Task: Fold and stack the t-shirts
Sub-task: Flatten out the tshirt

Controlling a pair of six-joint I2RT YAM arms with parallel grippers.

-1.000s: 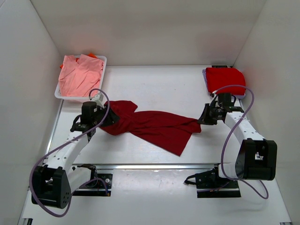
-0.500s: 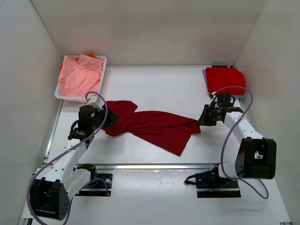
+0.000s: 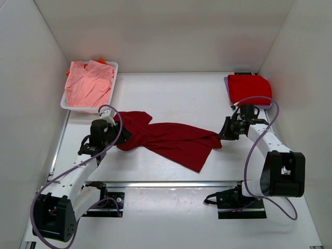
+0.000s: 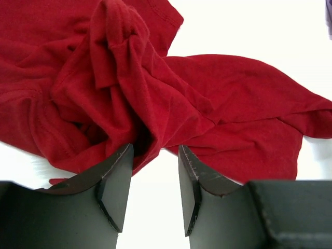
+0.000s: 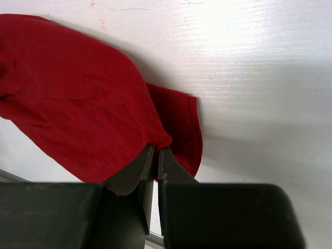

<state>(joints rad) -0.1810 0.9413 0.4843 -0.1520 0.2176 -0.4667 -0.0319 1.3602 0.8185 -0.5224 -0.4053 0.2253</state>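
Pinching dark red shirt (image 3: 171,139) edge, right fingers (image 5: 147,176) clamped; left fingers (image 4: 115,181) apart; sleeves indistinct.

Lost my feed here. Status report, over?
Left gripper open at the dark red t-shirt, bunched. Right gripper shut on its edge. Nothing blocking.

White arms (image 3: 78,167), purple cables (image 3: 247,168), black left hand (image 4: 154,149), right hand (image 5: 156,149)

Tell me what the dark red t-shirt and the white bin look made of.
The dark red t-shirt: soft matte knit fabric, likely cotton jersey; it bunches in limp folds and shows stitched hems. The white bin: probably rigid plastic, smooth, with a thin moulded rim.
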